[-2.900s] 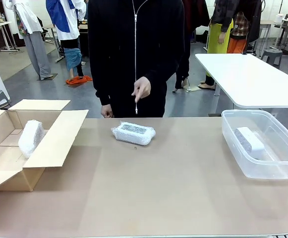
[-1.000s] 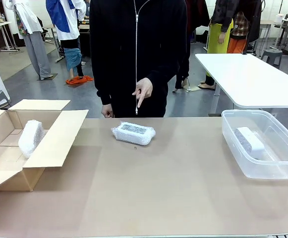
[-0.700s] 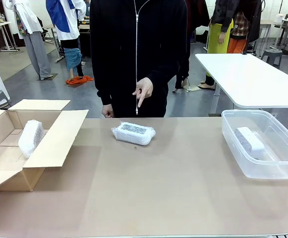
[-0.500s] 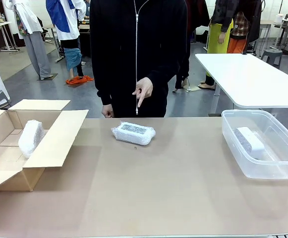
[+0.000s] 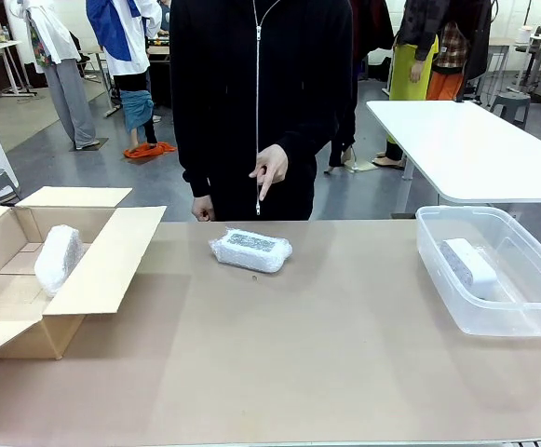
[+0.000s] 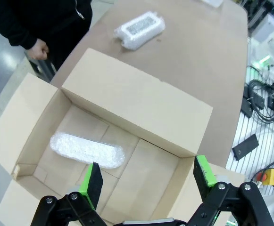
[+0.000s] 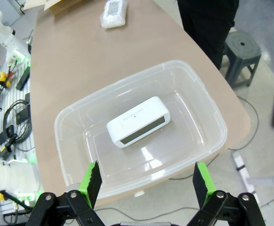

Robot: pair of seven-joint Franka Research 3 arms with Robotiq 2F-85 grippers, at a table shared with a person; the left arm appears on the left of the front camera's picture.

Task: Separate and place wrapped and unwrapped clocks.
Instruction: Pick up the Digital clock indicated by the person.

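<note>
One wrapped clock (image 5: 251,250) lies on the table in front of the person, whose finger (image 5: 264,182) points down at it. It also shows in the left wrist view as the wrapped clock (image 6: 140,30). A second wrapped clock (image 5: 58,258) lies in the cardboard box (image 5: 112,256). My left gripper (image 6: 147,176) hovers open above that box and its wrapped clock (image 6: 87,150). The unwrapped clock (image 7: 138,121) lies in the clear plastic tub (image 7: 61,117). My right gripper (image 7: 146,181) hangs open above it, holding nothing.
The box stands at the table's left end with its flaps (image 5: 74,196) spread. The tub (image 5: 438,270) stands at the right end. A person in black (image 5: 256,93) stands at the far edge. A white table (image 5: 466,149) and a stool (image 7: 243,49) lie beyond.
The person's pointing hand has barely moved. A black and green tip has come into the front view at the left edge. The clocks have not moved.
</note>
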